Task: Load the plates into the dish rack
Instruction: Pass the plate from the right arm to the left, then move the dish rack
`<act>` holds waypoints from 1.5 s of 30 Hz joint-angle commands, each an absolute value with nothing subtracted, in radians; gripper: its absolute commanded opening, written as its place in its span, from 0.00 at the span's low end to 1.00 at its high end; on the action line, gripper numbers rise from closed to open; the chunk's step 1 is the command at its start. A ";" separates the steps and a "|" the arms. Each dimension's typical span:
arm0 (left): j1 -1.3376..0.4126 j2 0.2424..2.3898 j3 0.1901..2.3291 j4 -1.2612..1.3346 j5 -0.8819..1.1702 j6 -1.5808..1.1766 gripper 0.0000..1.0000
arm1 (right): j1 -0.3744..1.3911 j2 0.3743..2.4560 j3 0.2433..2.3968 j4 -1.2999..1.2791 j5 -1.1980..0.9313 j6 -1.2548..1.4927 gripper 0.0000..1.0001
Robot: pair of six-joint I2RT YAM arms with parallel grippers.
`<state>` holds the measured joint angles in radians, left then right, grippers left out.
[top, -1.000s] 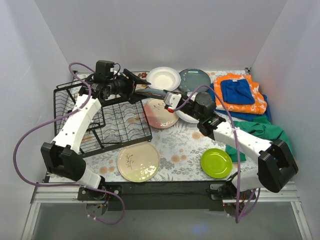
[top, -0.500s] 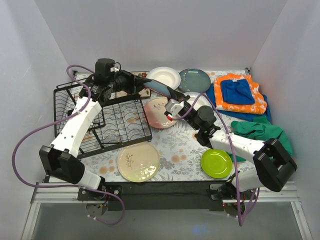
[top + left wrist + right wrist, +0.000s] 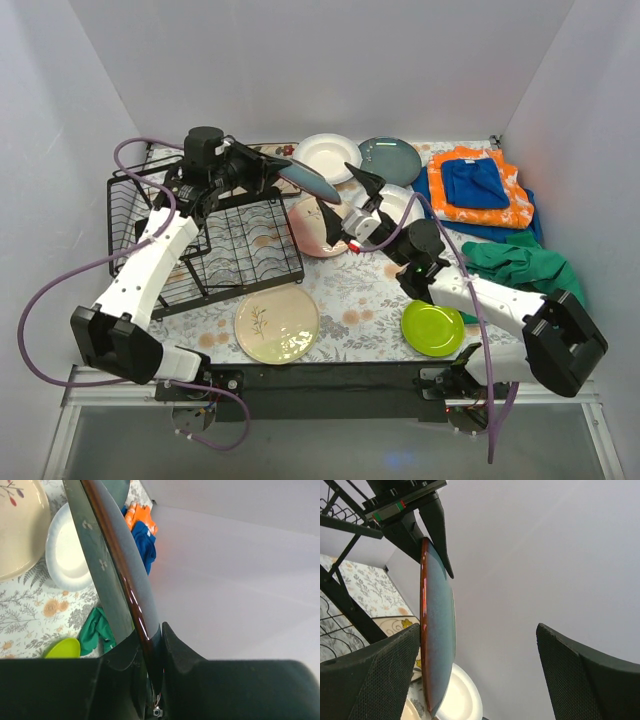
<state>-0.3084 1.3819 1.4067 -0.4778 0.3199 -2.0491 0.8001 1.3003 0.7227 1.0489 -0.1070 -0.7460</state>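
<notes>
A dark blue-grey plate (image 3: 308, 181) hangs edge-on in the air past the dish rack's right end, with my left gripper (image 3: 272, 170) shut on its rim. In the left wrist view the plate (image 3: 112, 565) runs up from the gripper (image 3: 150, 632). My right gripper (image 3: 352, 197) is open, the plate (image 3: 437, 630) just inside its left finger (image 3: 375, 675). The black wire dish rack (image 3: 215, 245) holds no plates. On the table lie a pink-cream plate (image 3: 318, 232), a cream sprig plate (image 3: 277, 322), a lime green plate (image 3: 432, 327), two white deep plates (image 3: 325, 155) (image 3: 400, 203) and another blue-grey plate (image 3: 392, 158).
Orange and blue cloths (image 3: 478, 185) and a green cloth (image 3: 520, 262) lie at the right. Grey walls close in the table on three sides. Purple cables loop beside both arms.
My left gripper has shut on the dark plate's rim. My right gripper has opened and let the plate go. The plate has shifted slightly left.
</notes>
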 commanded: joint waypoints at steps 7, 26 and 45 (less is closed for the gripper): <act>-0.210 1.270 1.538 -0.403 0.134 -2.465 0.00 | 0.795 1.076 0.698 1.069 -0.025 -0.657 0.98; -0.080 1.420 2.141 -0.857 -0.213 -2.421 0.00 | 0.781 1.111 0.690 0.904 0.411 -0.480 0.98; -0.005 1.381 2.336 -1.193 -0.412 -2.444 0.00 | 0.724 1.190 0.663 0.893 0.485 -0.399 0.98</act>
<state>-0.0067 1.4731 2.2589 -1.2503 -0.3126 -1.9823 0.7406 1.1816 0.6701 0.8619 0.4507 -0.4423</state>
